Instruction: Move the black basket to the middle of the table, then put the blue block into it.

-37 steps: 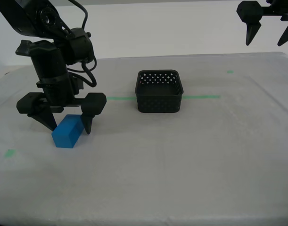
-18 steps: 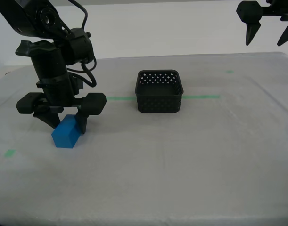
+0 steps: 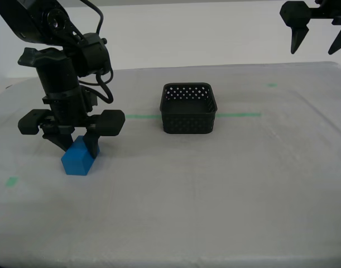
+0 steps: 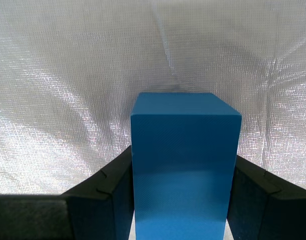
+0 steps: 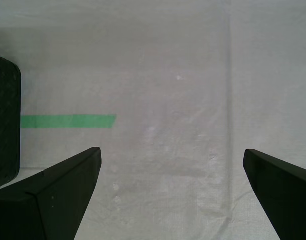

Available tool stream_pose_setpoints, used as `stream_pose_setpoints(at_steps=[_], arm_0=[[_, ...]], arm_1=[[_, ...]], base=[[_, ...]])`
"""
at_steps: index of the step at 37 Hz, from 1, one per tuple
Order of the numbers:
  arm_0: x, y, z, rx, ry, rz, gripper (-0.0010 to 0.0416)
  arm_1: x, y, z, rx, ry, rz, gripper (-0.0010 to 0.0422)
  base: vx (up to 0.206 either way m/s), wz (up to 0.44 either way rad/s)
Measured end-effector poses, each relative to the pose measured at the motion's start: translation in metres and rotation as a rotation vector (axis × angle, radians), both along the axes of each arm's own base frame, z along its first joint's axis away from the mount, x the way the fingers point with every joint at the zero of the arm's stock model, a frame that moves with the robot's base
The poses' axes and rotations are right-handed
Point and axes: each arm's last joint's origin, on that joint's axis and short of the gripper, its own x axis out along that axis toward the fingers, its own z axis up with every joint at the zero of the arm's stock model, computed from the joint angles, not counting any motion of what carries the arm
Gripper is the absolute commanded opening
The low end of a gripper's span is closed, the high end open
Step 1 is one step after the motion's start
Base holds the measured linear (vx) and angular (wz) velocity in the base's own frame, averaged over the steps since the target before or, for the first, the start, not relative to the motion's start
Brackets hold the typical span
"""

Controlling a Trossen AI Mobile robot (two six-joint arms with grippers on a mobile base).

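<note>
Jaws of my second gripper (image 3: 76,146) are pressing both side faces of the blue block (image 3: 78,157), gripping it; in the second wrist view the block (image 4: 185,165) is filling the gap between the two black fingers (image 4: 107,200), touching each. Block: bright blue, matte, resting on the table (image 3: 215,190) toward the exterior view's left, well apart from the black basket (image 3: 188,109). Jaws of my first gripper (image 3: 318,40) are standing wide apart, holding nothing, and hanging high above the table at the exterior view's upper right; in the first wrist view its fingers (image 5: 52,197) are framing bare cloth. Basket: black, perforated walls, rounded corners, sitting upright near the table's middle, with nothing showing inside it, and interrupting the green tape line (image 3: 237,115); one corner of it (image 5: 3,120) is showing in the first wrist view just beside the tape's end (image 5: 67,121). Table: pale grey-white cloth, carrying small green tape bits (image 3: 11,181) near the exterior view's left edge and at the far side (image 3: 272,85).
</note>
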Motion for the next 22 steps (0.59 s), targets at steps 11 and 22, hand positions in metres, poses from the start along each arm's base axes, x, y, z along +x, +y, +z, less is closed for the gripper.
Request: stream_pose_setpoints(at_steps=[11,22], arm_0=[[0.0,0.0003,0.0,0.0,0.0,0.001,0.0399],[0.0,0.0001,0.0,0.0,0.0,0.0,0.0399]], arm_1=[[-0.0013,0.0007,-0.0003,0.005,0.012,0.019,-0.0003],[-0.0029,0.0014,0.0087,0.027,0.06,0.037,-0.0001]], base=[[0.0,0.0],[0.0,0.0]])
